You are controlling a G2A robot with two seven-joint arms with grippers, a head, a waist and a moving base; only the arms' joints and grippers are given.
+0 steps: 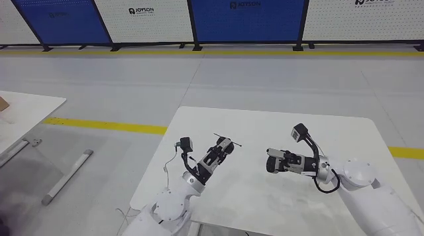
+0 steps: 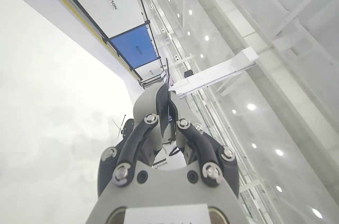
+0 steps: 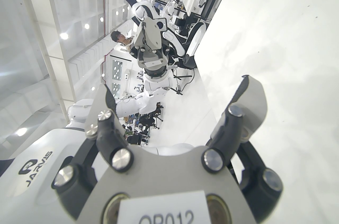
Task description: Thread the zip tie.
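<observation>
The left pincer is clamped on a thin black plastic zip tie. Its two dark ribbed pads are pressed together with the strap caught between them. From this wrist we see the zip tie as a narrow flat strip that rises past the fingertips, slightly bowed and narrowing to a fine end.

In the top view the left pincer is held over the left half of the flat white worktop. There the zip tie shows as a hair-thin dark line lying crosswise to the fingers. It sticks out on both sides of them and is lifted off the surface.

The right pincer sits opposite, over the middle of the worktop. It points toward the left one, with a plain gap between them, and is apart from the zip tie. In its own wrist view the right pincer stands wide apart, its grey fingers spread over the worktop.

The stretch of strap inside the pads is hidden from us. We cannot make out the locking head or tell which end is which, and any teeth on the strap are too fine to see. From above, the zip tie is so slim that its exact ends are hard to fix.
</observation>
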